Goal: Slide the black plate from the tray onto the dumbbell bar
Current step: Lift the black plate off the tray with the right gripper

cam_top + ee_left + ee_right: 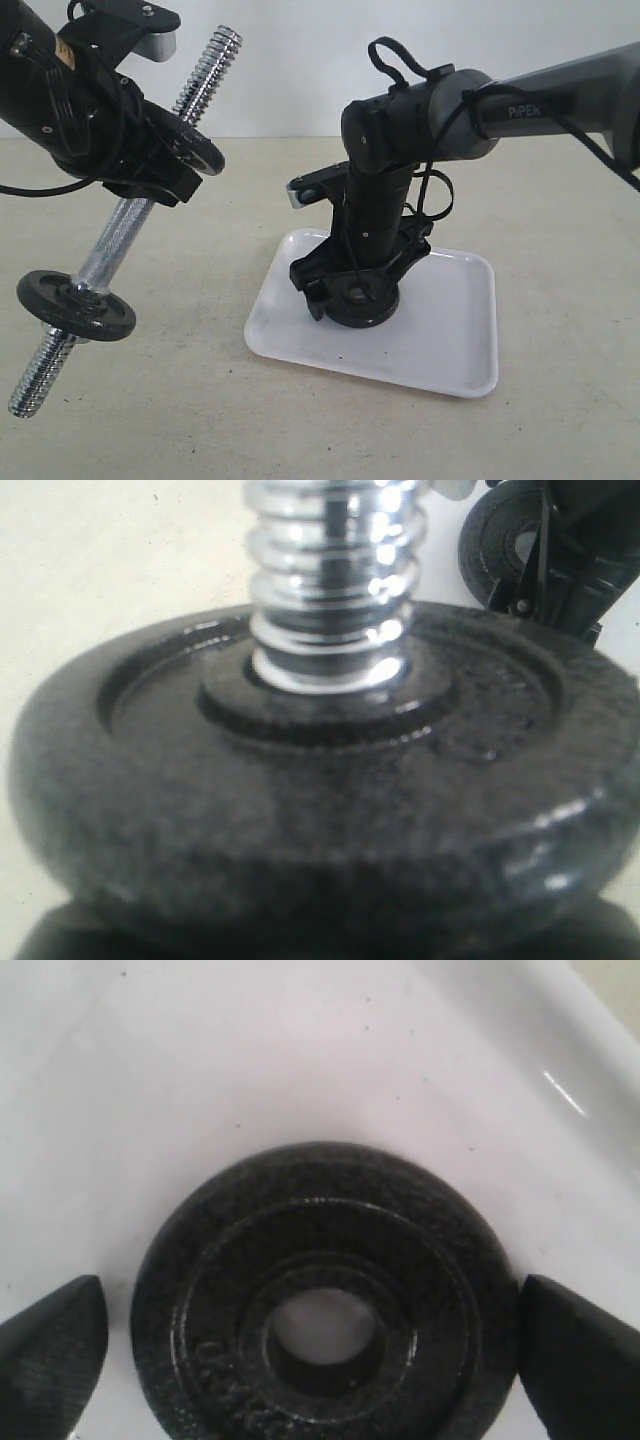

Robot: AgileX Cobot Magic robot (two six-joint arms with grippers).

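Observation:
The black plate [358, 298] [325, 1300] lies flat on the white tray [450, 330] [300, 1060]. My right gripper [352, 290] [315, 1355] is lowered over it and open, one finger on each side of the rim; its fingertips [50, 1350] are just clear of the disc. My left gripper [150, 190] is shut on the chrome dumbbell bar [115, 240] [335, 580] and holds it tilted above the table. Two other black plates sit on the bar, one low [75, 305] and one beside the gripper [195, 150]. A bar-mounted plate [320, 810] hides the left jaws in the wrist view.
The tray rests on a beige tabletop [180, 400], which reaches out in front and to the left of it. The bar's lower threaded end [35, 385] hangs close to the table at the near left. The right arm [560, 95] reaches in from the upper right.

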